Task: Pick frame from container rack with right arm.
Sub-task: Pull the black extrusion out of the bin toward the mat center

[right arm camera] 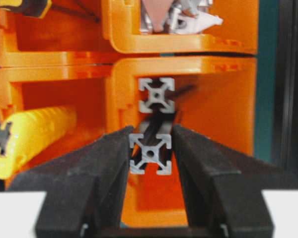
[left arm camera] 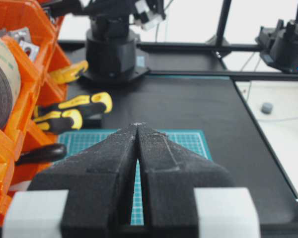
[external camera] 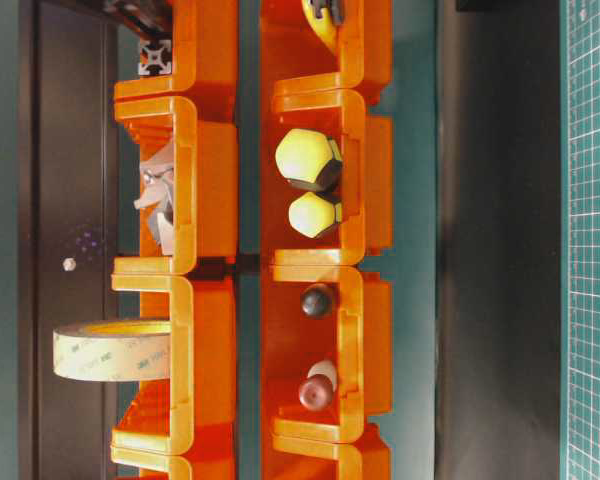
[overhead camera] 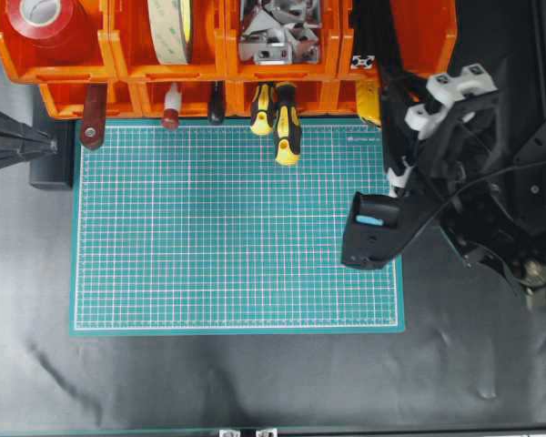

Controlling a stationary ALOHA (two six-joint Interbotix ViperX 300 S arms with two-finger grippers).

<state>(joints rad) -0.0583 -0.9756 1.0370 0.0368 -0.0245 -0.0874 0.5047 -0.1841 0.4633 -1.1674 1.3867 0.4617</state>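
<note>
Rack [right arm camera: 228,99]: glossy orange plastic. Frame [right arm camera: 150,153]: matt black metal, bare silver end face. Gripper fingers [left arm camera: 169,168]: rough, matt black. Mat [overhead camera: 209,237]: smooth green. Tape roll [overhead camera: 45,23]: glossy red.

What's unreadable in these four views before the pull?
- Contact: right wrist view shows the right gripper fingers flanking the lower black grooved metal frame; whether they touch is unclear.
- Frame length: partly hidden inside the orange plastic container rack; only the end faces and part of the length show.
- Overhead view: the right arm covers that bin.
- Table-level view: frame end shows whole beside the bin lip, but not the full length.
</note>
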